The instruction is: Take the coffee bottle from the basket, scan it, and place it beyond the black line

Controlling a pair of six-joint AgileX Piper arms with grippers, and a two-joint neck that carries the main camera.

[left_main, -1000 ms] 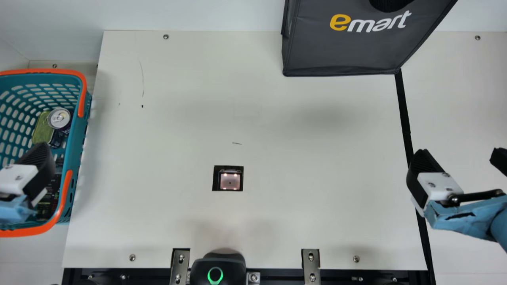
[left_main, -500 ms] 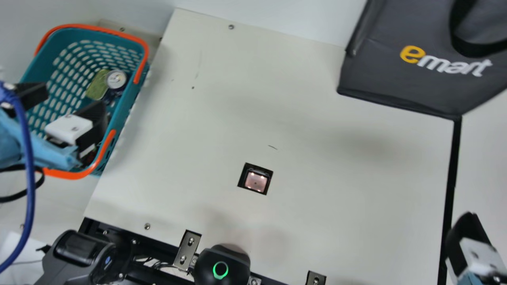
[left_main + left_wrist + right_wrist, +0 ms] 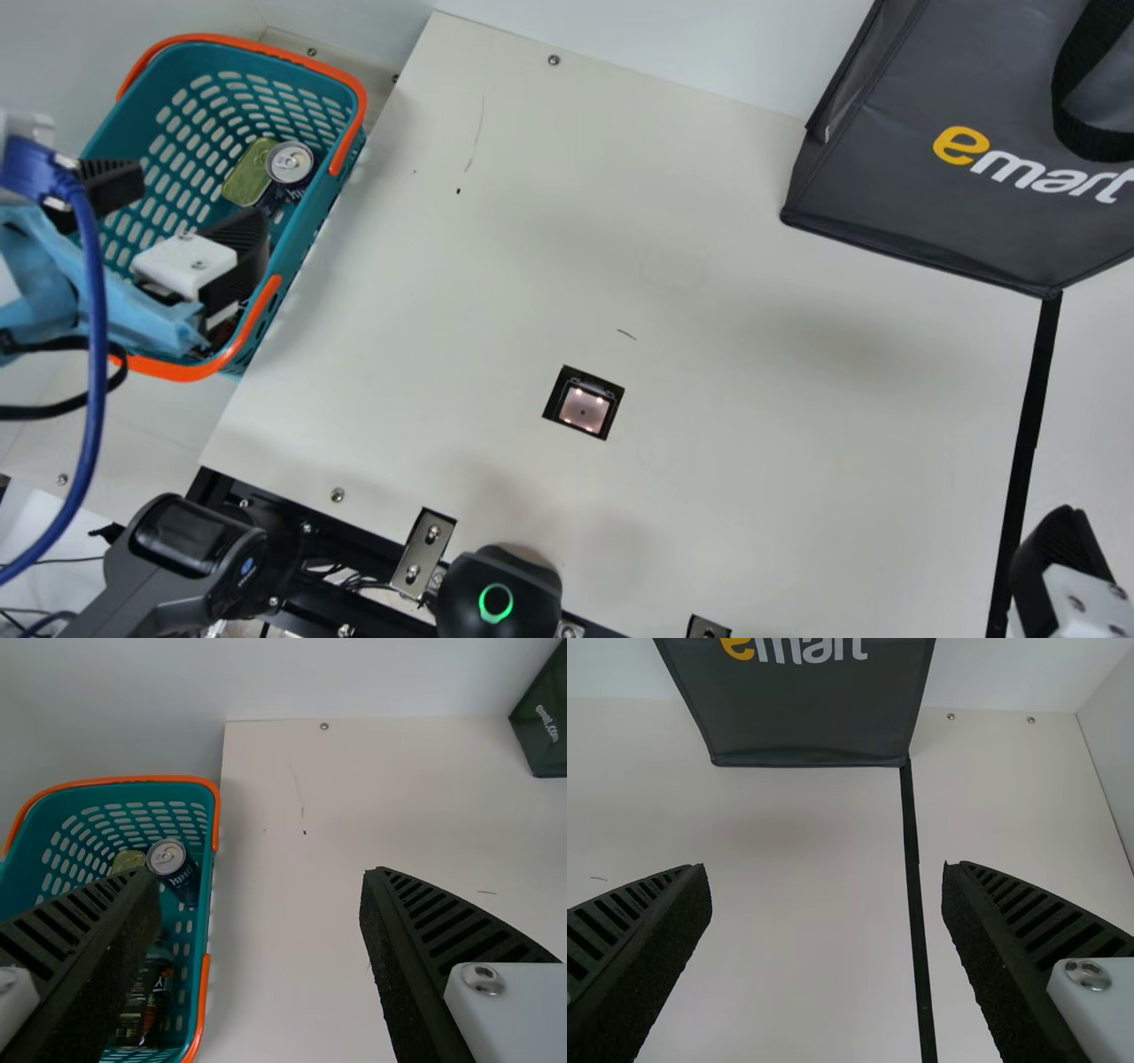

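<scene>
Left black ribbed gripper (image 3: 204,206) is over the near half of the teal slotted plastic basket (image 3: 306,230), fingers wide apart, nothing between: room to straddle a bottle. Dark labelled bottle (image 3: 158,985) is in the basket's near end, likely the coffee, partly hidden, so ID not firm. Next: line up, lower, grip. Risk: clipping the basket wall or the dark silver-topped can (image 3: 291,162) farther in. Square glass scanner (image 3: 585,409) faces up mid-table, so barcode probably goes down. Right black ribbed gripper (image 3: 827,873), also spread and empty, is at the black line (image 3: 914,877), handy for a handover.
</scene>
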